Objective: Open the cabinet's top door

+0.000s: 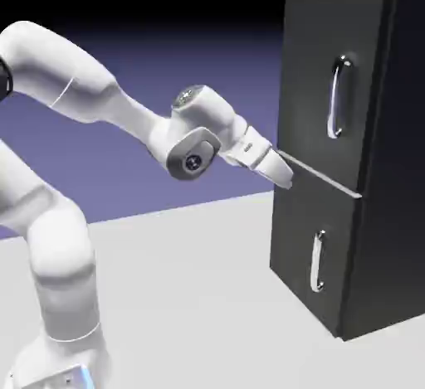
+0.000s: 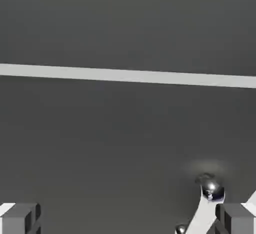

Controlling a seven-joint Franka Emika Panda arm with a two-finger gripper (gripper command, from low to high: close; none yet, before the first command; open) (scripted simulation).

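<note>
The tall black cabinet [image 1: 390, 172] stands at the exterior view's right. Its top door [image 1: 311, 72] is flush with the front and carries a long curved silver handle [image 1: 335, 97]. My gripper [image 1: 285, 180] hovers at the cabinet's left front edge, level with the grey strip [image 1: 324, 178] between the two doors and well left of and below that handle. In the hand view the gripper [image 2: 128, 222] is open and holds nothing, with one grey fingertip [image 2: 20, 219] at each bottom corner. Dark door panel fills that view, crossed by the grey strip [image 2: 128, 76]. A shiny handle end [image 2: 211, 190] shows near the right fingertip; whose door it belongs to is unclear.
The shorter lower door [image 1: 303, 255] has a small silver handle [image 1: 317, 260]. The cabinet rests on the pale table [image 1: 199, 296]. My white arm [image 1: 100, 97] reaches in from the left.
</note>
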